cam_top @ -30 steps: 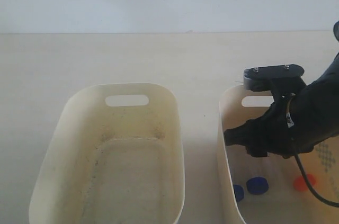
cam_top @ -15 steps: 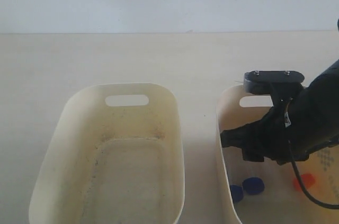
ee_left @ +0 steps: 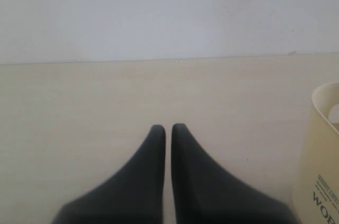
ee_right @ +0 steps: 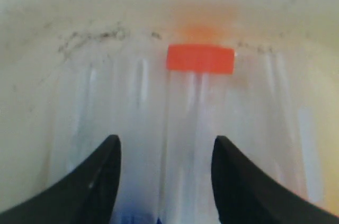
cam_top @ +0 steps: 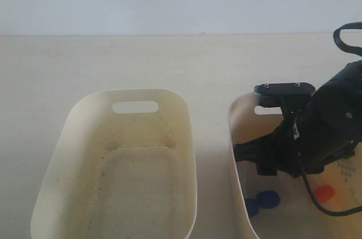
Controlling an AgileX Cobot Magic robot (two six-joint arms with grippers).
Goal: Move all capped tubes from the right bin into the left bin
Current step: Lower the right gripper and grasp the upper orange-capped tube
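Note:
The right bin (cam_top: 233,137) holds the capped tubes. Two blue caps (cam_top: 268,198) and one orange-red cap (cam_top: 324,194) show under my right arm (cam_top: 317,131), which reaches down inside it. In the right wrist view my right gripper (ee_right: 166,139) is open. Its fingers straddle a clear tube (ee_right: 185,123) with an orange-red cap (ee_right: 200,58) at its far end. More clear tubes lie alongside it, and a bit of blue (ee_right: 132,217) shows near the fingers. The left bin (cam_top: 73,120) holds no tubes. My left gripper (ee_left: 168,126) is shut on nothing over the bare table.
A dot pattern (cam_top: 349,166) marks the right bin's right side wall. Dark specks (cam_top: 113,171) lie along the edges of the left bin's floor. A cream tub's outer wall with printed letters (ee_left: 320,181) stands at the edge of the left wrist view.
My right arm has sunk lower into the right bin and hides more of its floor. The bin's near rim has shifted slightly left. The left bin has not moved.

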